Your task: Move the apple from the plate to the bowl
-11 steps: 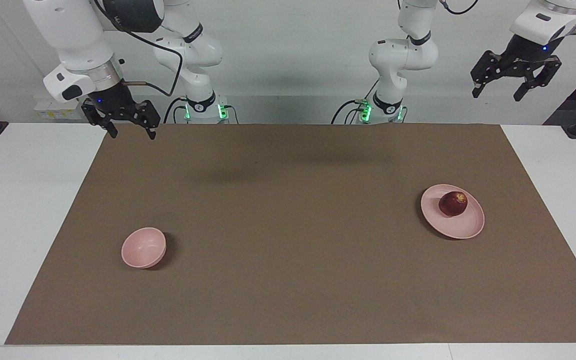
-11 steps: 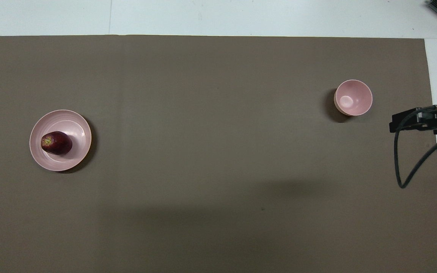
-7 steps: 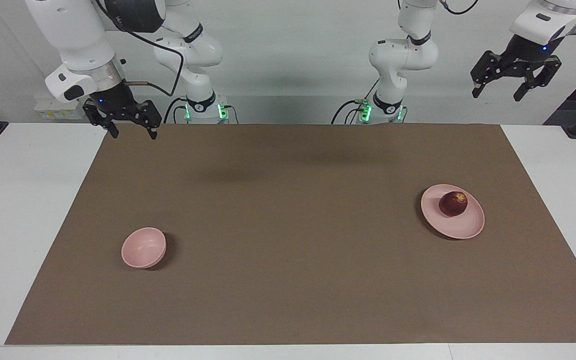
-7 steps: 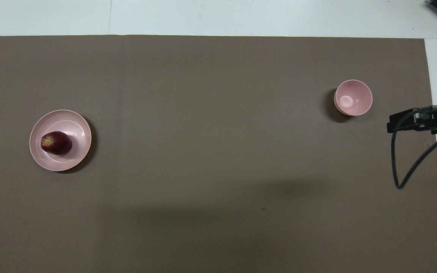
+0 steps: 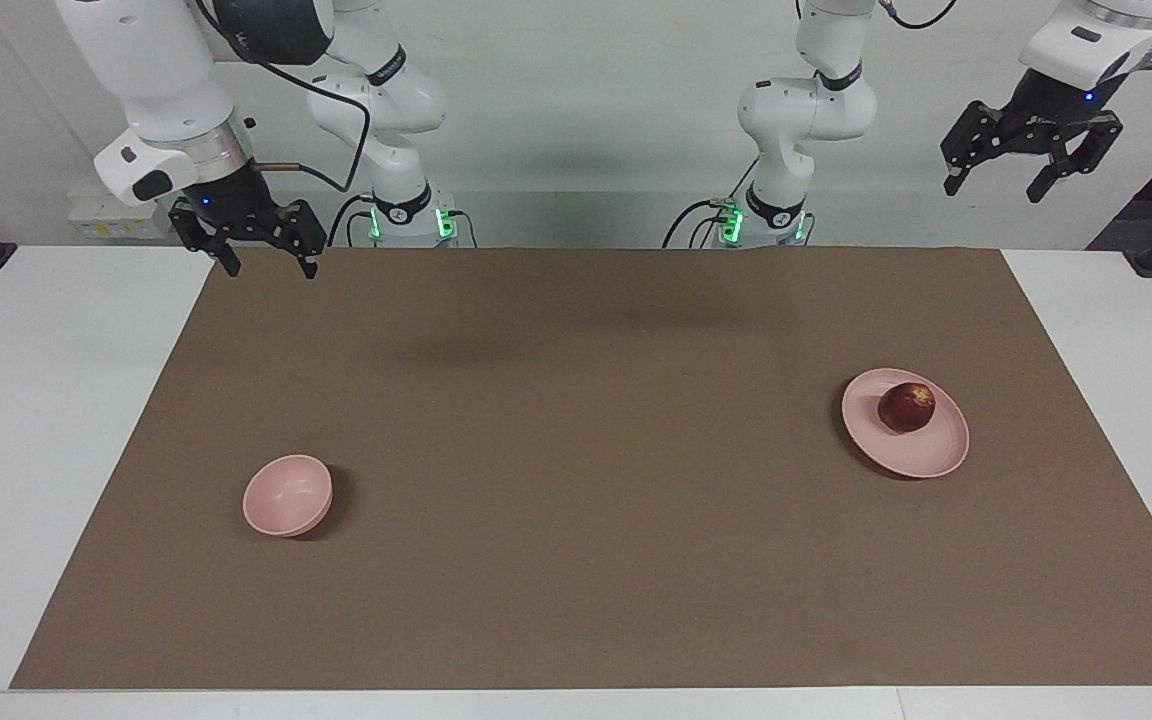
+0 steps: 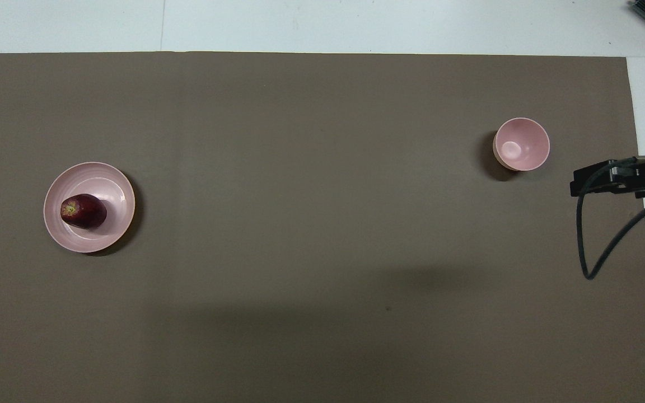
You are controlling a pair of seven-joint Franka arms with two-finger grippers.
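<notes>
My facing camera sits high across the table and looks back at both arm bases, taking in the whole brown rectangular mat (image 5: 596, 460) from a distance. My overhead camera hangs above the robots' end and looks steeply down and forward, closer in, so the mat fills nearly its whole frame. Both share the mat, the wide shallow pale pink plate (image 5: 921, 455) (image 6: 115, 184) and the small deep pale pink bowl (image 5: 281, 500) (image 6: 529, 137), turned half around between them.
</notes>
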